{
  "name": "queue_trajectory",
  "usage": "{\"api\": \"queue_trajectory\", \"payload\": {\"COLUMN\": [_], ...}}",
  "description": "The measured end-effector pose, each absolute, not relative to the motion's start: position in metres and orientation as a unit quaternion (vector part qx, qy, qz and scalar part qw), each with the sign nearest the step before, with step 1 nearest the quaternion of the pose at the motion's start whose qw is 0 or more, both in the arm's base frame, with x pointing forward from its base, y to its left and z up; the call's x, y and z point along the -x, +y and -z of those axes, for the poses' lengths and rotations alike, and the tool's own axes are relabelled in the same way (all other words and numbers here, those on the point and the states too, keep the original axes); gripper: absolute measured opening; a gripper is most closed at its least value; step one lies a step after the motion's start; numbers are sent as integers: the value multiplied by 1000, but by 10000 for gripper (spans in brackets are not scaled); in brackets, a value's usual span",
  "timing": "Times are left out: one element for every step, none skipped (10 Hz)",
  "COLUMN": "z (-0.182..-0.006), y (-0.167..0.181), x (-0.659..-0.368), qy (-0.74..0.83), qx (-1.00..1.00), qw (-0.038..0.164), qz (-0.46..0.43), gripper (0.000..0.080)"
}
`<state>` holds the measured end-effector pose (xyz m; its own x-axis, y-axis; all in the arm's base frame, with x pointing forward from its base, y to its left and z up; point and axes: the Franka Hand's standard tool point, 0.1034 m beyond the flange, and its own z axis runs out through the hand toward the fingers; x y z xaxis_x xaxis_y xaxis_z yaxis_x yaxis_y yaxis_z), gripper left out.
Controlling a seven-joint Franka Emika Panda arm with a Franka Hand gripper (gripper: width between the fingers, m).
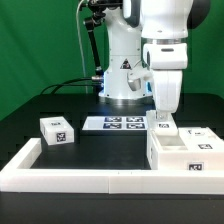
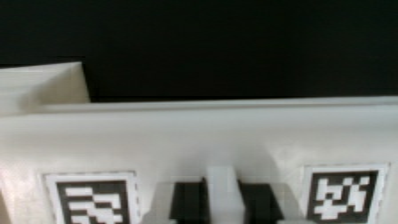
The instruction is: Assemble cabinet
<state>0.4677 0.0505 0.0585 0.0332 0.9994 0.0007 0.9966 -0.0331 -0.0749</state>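
Note:
The white cabinet body (image 1: 178,152) stands at the exterior view's right, inside the rails, with a tag on its front. My gripper (image 1: 162,121) reaches straight down at its far-left top corner onto a white tagged cabinet piece (image 1: 164,128). In the wrist view my gripper (image 2: 221,200) has its two dark fingers (image 2: 178,202) pressed to either side of a thin white rib of that piece (image 2: 214,130), between two tags. A small white drawer block (image 1: 57,130) with a tag lies apart at the exterior view's left.
The marker board (image 1: 115,123) lies flat near the robot base. Long white border rails (image 1: 90,176) run along the front and the exterior view's left. Another white tagged part (image 1: 200,134) sits in the cabinet body's right side.

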Motion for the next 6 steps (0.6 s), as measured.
{"api": "queue_trajectory", "payload": {"z": [-58,-58,-57,-56,-56,-56], "y": [51,51,50,50,51,51], "x": [-471,-472,-477,-482,-489,-496], "qy": [-694,-694,-694,-695,-696,-700], "qx": [719,719,719,718,717,714], "qw": [27,27,26,25,23,20], "qz": [-24,-24,-21,-17,-12,-6], "gripper": [70,70,70,70,70,70]}}
